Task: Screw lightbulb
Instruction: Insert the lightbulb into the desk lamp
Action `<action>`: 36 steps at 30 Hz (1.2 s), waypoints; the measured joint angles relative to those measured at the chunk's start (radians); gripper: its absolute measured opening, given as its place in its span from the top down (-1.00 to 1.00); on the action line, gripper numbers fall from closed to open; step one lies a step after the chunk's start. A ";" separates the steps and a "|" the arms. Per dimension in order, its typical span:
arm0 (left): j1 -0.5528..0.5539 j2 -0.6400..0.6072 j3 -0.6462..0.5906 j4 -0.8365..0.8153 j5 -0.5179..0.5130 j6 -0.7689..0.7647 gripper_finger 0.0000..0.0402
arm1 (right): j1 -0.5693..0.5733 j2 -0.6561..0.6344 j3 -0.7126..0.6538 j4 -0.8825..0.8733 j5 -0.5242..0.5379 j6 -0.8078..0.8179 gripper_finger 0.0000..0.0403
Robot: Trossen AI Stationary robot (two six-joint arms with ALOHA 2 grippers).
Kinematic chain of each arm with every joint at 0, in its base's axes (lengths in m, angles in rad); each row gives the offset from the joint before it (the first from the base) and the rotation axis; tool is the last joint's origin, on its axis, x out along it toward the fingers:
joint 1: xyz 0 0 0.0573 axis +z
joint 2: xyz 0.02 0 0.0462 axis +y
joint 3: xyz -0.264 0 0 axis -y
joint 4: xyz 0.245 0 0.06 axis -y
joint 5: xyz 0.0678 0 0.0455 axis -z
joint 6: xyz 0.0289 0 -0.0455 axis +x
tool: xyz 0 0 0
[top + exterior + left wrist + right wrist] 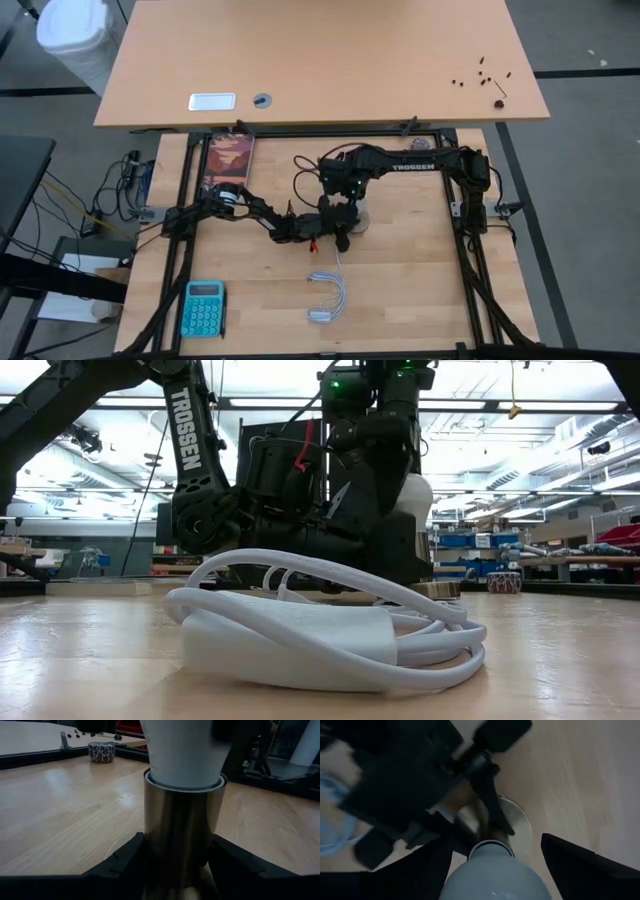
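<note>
White lightbulb (pixel 182 752) (pear-shaped) sits upright in brass socket (pixel 182 835) — seated.

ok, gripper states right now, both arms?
Left gripper: shut on the metal socket, holding it on the table.
Right gripper: fingers either side of the lightbulb; opening, not gripping it.

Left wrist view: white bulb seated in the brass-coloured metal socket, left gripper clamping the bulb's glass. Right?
Not quite. The left wrist view shows the left gripper clamped on the brass-coloured metal socket, not the glass. The white bulb does sit in the socket's top.
</note>
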 joint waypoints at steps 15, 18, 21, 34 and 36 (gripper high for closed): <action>0.000 0.000 0.000 -0.001 0.000 0.002 0.01 | -0.150 -0.248 -0.029 0.023 -0.100 -0.208 -0.71; 0.000 0.000 0.000 -0.001 0.000 0.002 0.01 | -0.175 -0.349 -0.157 0.119 -0.122 -0.243 -0.71; -0.001 0.000 0.000 -0.001 0.001 0.001 0.01 | -0.194 -0.462 -0.334 0.264 -0.177 -0.237 -0.71; -0.002 0.000 -0.001 0.021 0.015 -0.004 0.01 | -0.114 -0.681 -0.930 0.911 -0.261 -0.199 -0.71; -0.002 0.000 -0.001 0.022 0.015 -0.011 0.01 | -0.100 -0.682 -0.970 1.000 -0.267 -0.182 -0.71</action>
